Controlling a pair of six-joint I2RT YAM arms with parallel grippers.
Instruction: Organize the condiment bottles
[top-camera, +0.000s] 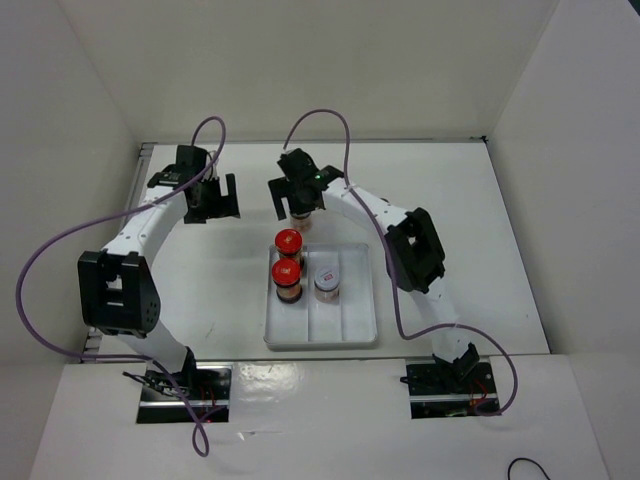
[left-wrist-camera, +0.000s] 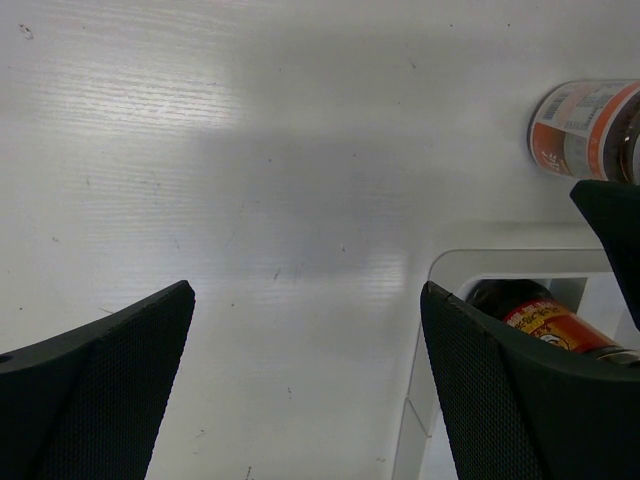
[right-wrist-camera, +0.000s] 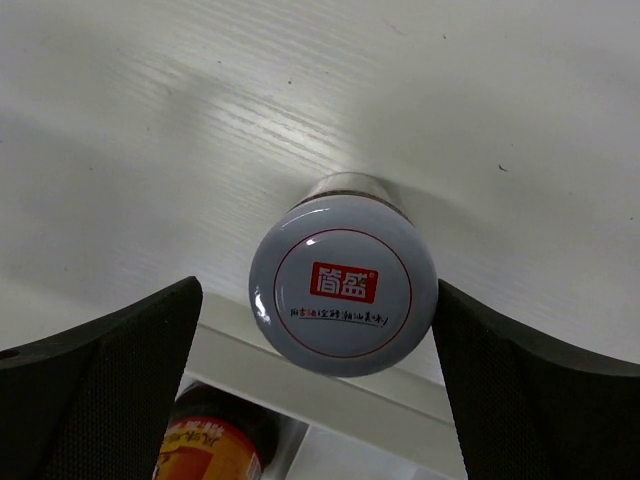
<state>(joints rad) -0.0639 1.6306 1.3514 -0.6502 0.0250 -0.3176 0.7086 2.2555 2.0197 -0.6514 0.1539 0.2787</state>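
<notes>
White-lidded jar (right-wrist-camera: 343, 300) stands just outside the tray (top-camera: 322, 344), so the right gripper (right-wrist-camera: 317, 292) straddles it, jaws wide; the left gripper (left-wrist-camera: 306, 292) hovers open nearby.

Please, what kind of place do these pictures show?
Probably a robot test bench in a laboratory: a white table boxed in by plain panels, two robot arms bolted at its edge, a tray of jars.

Open table (top-camera: 205, 275) lies left of the tray (top-camera: 320, 345); red-lidded jars (top-camera: 287, 271) block its left compartment; its right compartment is free.
</notes>
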